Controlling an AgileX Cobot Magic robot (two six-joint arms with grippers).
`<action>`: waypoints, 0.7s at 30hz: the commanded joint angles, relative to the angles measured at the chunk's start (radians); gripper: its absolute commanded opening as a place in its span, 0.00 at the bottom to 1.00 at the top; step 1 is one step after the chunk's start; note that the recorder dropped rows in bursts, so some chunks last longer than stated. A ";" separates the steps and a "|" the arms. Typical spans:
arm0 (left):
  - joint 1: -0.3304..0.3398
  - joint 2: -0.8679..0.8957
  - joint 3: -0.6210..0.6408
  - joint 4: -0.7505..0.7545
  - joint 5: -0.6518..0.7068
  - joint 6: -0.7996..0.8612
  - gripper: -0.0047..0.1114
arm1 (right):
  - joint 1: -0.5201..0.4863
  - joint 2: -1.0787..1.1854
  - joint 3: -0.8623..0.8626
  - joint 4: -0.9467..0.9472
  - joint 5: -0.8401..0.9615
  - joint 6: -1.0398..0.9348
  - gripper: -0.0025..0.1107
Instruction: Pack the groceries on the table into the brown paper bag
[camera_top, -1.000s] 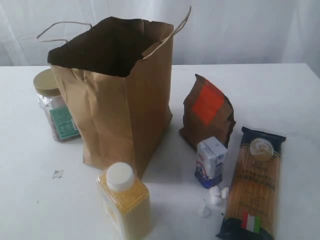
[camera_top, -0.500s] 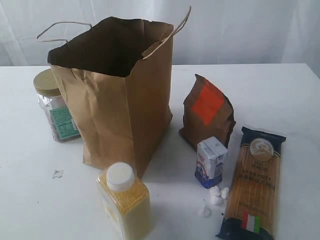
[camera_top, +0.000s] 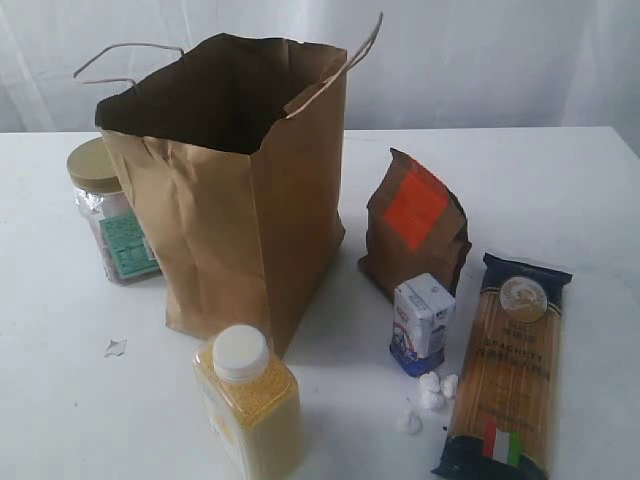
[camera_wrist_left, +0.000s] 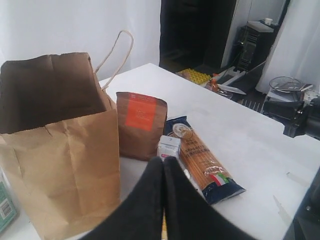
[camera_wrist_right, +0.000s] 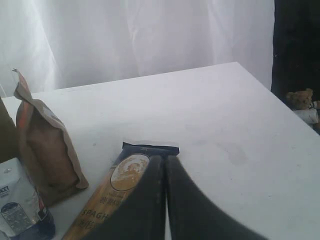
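White curtain (camera_top: 480, 60) at the back, plain white table (camera_top: 560, 180) in front of it, nothing fancy. The left gripper (camera_wrist_left: 163, 162) has its two black fingers pressed flat against each other with nothing between them, and it's up in the air, not touching any of the groceries. Same deal with the right gripper (camera_wrist_right: 165, 160): closed tight, empty, clear of everything.

The brown paper bag (camera_top: 240, 230) stands upright left of the middle of the table, mouth wide open, sides creased, both thin handles sticking up. It's dark inside, so I can't tell if anything's in there.

The rest is all out on the table:
- jar (camera_top: 105, 215) with a tan lid, upright, tucked just beside the bag's left side and partly hidden by it
- bottle (camera_top: 250, 400) of yellow grain with a white cap, standing near the bag's front corner
- brown pouch (camera_top: 415, 225) with the orange-red label, upright to the right of the bag, a gap between them
- small white-blue carton (camera_top: 420, 322) just in front of the pouch
- spaghetti pack (camera_top: 510, 370) lying flat, right of the carton
- a few white lumps (camera_top: 432, 392) between the carton and the pack
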 joint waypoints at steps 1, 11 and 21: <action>-0.004 -0.009 0.005 -0.007 -0.008 -0.006 0.04 | 0.004 -0.003 0.006 0.001 -0.007 0.004 0.02; -0.004 -0.011 0.123 0.013 -0.125 -0.006 0.04 | 0.004 -0.003 0.006 0.001 -0.007 0.004 0.02; -0.004 -0.011 0.446 0.087 -0.490 -0.009 0.04 | 0.004 -0.003 0.006 0.001 -0.007 0.004 0.02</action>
